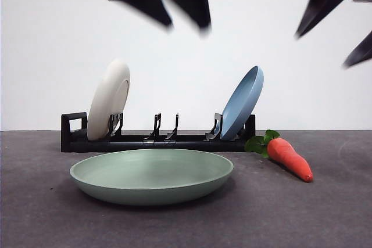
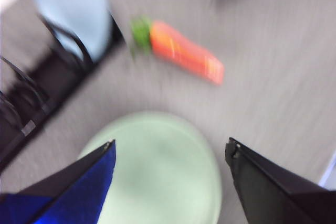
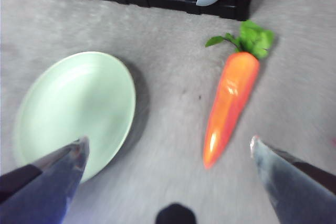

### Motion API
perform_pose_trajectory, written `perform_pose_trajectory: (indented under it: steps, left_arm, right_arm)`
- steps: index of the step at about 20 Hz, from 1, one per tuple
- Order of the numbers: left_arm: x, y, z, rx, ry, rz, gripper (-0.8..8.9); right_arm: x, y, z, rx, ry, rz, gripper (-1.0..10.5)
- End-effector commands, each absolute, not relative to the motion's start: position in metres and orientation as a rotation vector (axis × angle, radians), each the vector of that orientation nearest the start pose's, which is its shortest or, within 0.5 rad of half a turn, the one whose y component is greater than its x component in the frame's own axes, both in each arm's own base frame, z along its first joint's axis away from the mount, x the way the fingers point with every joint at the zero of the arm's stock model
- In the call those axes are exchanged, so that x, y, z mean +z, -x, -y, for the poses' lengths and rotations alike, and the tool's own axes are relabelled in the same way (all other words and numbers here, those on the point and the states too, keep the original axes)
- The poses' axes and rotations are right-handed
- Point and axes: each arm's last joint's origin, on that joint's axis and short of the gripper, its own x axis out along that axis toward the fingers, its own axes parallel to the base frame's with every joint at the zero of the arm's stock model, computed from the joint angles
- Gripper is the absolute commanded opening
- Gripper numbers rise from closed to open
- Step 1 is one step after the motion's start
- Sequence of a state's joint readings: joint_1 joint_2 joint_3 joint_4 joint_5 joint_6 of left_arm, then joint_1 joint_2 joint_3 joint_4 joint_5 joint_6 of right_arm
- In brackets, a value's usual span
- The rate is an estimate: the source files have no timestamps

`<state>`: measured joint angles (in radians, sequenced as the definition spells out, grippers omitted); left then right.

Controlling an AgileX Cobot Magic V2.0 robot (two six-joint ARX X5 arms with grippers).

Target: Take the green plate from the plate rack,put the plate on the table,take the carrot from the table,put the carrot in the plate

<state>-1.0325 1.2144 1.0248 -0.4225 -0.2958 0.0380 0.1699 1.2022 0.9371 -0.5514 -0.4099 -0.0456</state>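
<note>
The green plate (image 1: 151,172) lies flat on the table (image 1: 302,216), just in front of the plate rack (image 1: 174,142). The carrot (image 1: 289,158) lies on the table to the plate's right, its leaves toward the rack. My left gripper (image 1: 186,25) hangs open and empty high above the plate (image 2: 163,166); its blurred wrist view also shows the carrot (image 2: 186,56). My right gripper (image 1: 323,50) is open and empty, high over the carrot (image 3: 231,103), with the plate (image 3: 73,103) off to one side.
In the rack, a cream-white plate (image 1: 108,100) stands on edge at the left end and a blue plate (image 1: 242,103) leans at the right end. The middle slots hold nothing. A white wall rises behind the table.
</note>
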Motion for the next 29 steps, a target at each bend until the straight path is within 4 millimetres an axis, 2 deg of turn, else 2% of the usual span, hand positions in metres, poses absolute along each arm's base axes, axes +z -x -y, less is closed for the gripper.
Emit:
perform_pose_trajectory:
  steps: [1, 3, 5, 8, 10, 15, 22, 29]
  left_arm:
    - [0.344, -0.125, 0.196, -0.728, -0.231, -0.419, 3.56]
    - [0.367, -0.111, 0.173, -0.739, -0.136, -0.350, 3.55]
    - [0.382, -0.098, 0.151, -0.763, -0.065, -0.297, 3.55]
    - [0.392, -0.080, 0.124, -0.771, -0.011, -0.268, 3.55]
    - [0.393, -0.074, 0.115, -0.774, 0.002, -0.277, 3.55]
    - [0.393, -0.070, 0.111, -0.784, 0.021, -0.285, 3.55]
    - [0.393, -0.070, 0.111, -0.785, 0.039, -0.294, 3.55]
    - [0.393, -0.070, 0.111, -0.800, 0.043, -0.298, 3.55]
  right_arm:
    - [0.249, -0.265, -0.066, 0.541, -0.037, -0.834, 6.6]
    - [0.226, -0.285, -0.076, 0.510, -0.005, -0.848, 6.6]
    - [0.204, -0.302, -0.081, 0.462, 0.008, -0.856, 6.6]
    - [0.183, -0.319, -0.083, 0.385, 0.026, -0.840, 6.4]
    - [0.174, -0.325, -0.084, 0.363, 0.036, -0.828, 5.6]
    - [0.158, -0.332, -0.087, 0.362, 0.031, -0.835, 5.3]
    - [0.153, -0.332, -0.087, 0.365, 0.026, -0.855, 2.2]
    - [0.144, -0.330, -0.087, 0.356, 0.007, -0.926, 2.2]
